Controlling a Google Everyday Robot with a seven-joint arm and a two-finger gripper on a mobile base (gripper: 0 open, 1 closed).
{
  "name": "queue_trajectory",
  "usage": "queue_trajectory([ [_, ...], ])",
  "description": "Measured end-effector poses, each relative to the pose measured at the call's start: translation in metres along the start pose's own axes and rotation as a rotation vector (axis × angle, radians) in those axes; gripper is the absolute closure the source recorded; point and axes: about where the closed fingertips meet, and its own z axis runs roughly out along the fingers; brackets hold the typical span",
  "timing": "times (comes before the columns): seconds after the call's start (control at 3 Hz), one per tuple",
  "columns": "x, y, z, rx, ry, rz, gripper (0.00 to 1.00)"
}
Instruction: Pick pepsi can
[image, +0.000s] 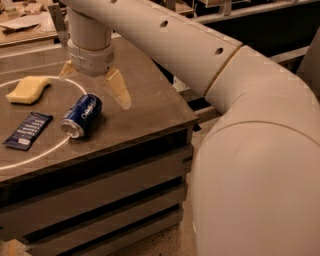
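The pepsi can (82, 115) is dark blue with white lettering. It lies on its side on the brown tabletop (145, 107), its silver end toward the front left. My gripper (94, 86) hangs from the white arm just behind and above the can. Its two tan fingers are spread apart, one finger (119, 89) to the can's right rear, the other (66, 69) to its left rear. Nothing is between them.
A flat dark blue packet (28, 130) lies left of the can. A yellow sponge (28, 89) lies further back on the left. A white ring (75, 82) is marked on the tabletop. The table's right edge (186, 116) drops to the floor. My white arm fills the right side.
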Motion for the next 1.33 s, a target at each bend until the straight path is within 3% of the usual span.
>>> queue_trajectory([
  [0.67,0.005,-0.019,0.044,-0.027,-0.084,-0.103,0.00],
  [1.33,-0.015,-0.018,0.066,-0.068,-0.115,-0.155,0.41],
])
